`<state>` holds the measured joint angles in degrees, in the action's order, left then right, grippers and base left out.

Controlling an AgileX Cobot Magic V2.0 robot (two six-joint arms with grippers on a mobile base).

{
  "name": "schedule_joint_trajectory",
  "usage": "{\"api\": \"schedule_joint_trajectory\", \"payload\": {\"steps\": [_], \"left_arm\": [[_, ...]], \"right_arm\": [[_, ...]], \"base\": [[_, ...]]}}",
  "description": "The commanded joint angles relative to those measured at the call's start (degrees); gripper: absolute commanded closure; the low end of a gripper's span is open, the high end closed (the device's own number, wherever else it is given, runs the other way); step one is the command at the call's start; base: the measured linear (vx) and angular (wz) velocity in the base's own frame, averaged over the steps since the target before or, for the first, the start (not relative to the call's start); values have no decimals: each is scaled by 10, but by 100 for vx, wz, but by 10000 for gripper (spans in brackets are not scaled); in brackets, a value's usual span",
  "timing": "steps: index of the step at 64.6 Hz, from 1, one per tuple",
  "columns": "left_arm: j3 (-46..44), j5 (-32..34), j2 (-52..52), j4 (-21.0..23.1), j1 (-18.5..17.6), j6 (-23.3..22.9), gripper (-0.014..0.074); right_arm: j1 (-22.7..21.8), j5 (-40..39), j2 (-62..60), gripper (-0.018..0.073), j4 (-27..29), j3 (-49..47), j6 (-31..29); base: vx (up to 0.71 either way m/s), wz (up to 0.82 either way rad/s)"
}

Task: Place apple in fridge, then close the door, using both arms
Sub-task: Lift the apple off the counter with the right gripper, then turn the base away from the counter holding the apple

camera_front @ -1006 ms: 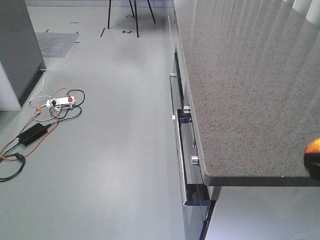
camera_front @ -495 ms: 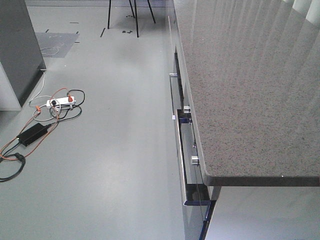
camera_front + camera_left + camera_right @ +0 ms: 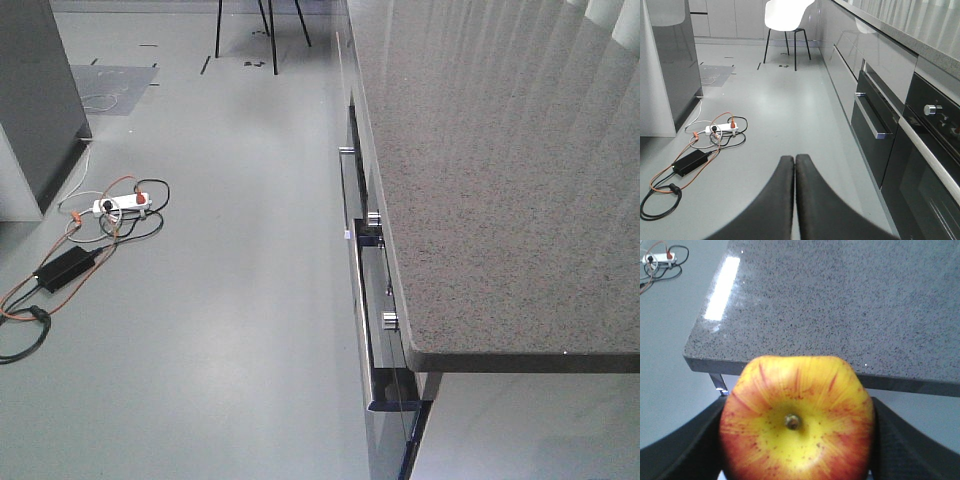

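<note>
Nearest, your right claw (image 3: 797, 450) grips the apple (image 3: 797, 410) from both sides, stem toward the camera, just off the counter (image 3: 840, 300) corner, likely for carrying. Your left claw (image 3: 794, 161) is pinched shut and empty, seemingly kept free. Farther left stands the fridge (image 3: 672, 65).

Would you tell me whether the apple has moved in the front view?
Yes: the apple slid out past the right edge, by the near corner of the counter; the right pincer holds it.
</note>
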<state>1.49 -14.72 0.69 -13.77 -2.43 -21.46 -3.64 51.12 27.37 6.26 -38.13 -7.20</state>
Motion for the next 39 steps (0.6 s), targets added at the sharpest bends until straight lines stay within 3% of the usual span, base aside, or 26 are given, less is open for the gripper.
{"api": "schedule_joint_trajectory", "payload": {"steps": [1, 39], "left_arm": [[12, 37, 8, -2, -3, -4, 601], [12, 37, 8, -2, -3, -4, 601]], "right_arm": [[-1, -40, -6, 372, -1, -16, -1], [-1, -38, -7, 372, -1, -16, -1]], "base": [[0, 0], [0, 0]]}}
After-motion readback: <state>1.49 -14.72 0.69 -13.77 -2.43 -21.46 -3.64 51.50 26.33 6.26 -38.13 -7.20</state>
